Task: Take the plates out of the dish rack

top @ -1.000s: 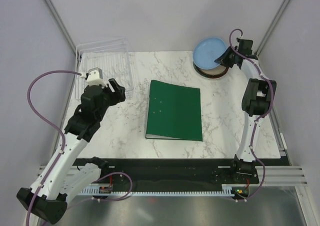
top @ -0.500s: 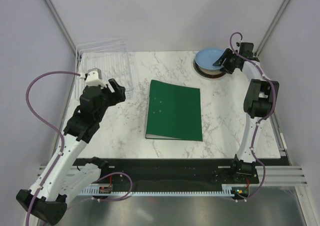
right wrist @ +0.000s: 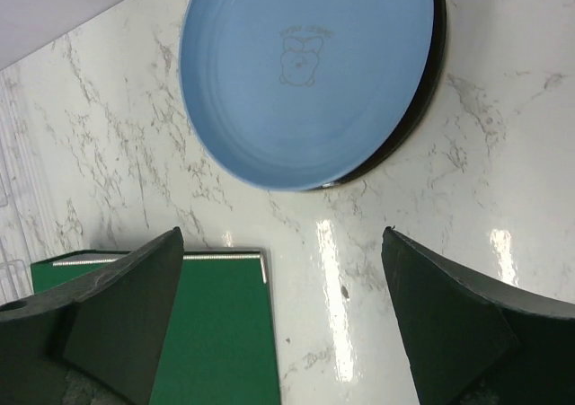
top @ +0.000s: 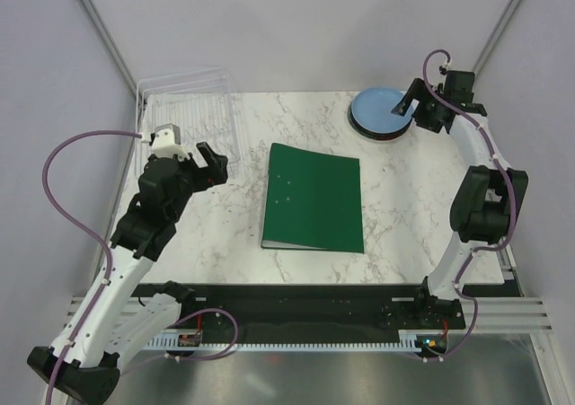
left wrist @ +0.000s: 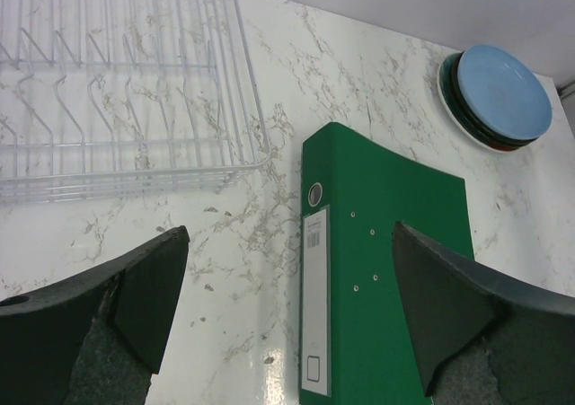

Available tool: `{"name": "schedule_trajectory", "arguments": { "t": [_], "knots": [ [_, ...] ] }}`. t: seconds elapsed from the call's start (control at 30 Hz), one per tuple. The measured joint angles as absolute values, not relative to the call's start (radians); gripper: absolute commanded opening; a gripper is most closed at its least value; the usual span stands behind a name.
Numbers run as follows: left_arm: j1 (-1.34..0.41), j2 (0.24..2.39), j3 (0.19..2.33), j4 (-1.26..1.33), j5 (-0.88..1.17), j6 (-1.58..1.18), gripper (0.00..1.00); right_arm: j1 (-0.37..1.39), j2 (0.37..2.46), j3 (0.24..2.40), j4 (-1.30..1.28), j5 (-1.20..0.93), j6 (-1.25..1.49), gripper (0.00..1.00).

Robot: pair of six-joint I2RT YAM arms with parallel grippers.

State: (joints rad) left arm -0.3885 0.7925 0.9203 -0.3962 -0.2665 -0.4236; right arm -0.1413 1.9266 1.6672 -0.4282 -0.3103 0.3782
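Left pincer [top: 214, 161]: released, jaws spread wide with nothing between them. It hovers over the marble table [top: 404, 207] just beside the near right corner of the dish rack [top: 184, 122], not touching it. In its wrist view, the rack's thin upright dividers [left wrist: 117, 109] show at far left and the green binder [left wrist: 386, 270] lies flat below and to the right.

Right pincer [top: 406, 109]: released, jaws wide apart and gripping nothing. It hangs above the right edge of the plates [top: 379, 113].

The plates sit in one stack on the table at the far right, well apart from the rack, which is at the far left. The light blue plate [right wrist: 310, 73] lies on top, face up, with a faint printed figure at its centre. Dark rims of the plates beneath show along its edge; how many there are I cannot tell. The binder lies between rack and stack, touching neither.
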Motion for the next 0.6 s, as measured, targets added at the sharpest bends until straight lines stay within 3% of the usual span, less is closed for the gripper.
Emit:
{"name": "schedule_trajectory", "arguments": {
  "t": [0.27,0.6],
  "knots": [
    [-0.389,0.773,0.925,-0.397,-0.254,-0.376,1.0,-0.11,1.591,1.369,-0.424,-0.288,0.318,0.98],
    [-0.389,0.791,0.953,-0.396,-0.289,-0.253,1.0,0.094,1.065,1.062,-0.281,-0.131,0.221,0.98]
  ]
}}
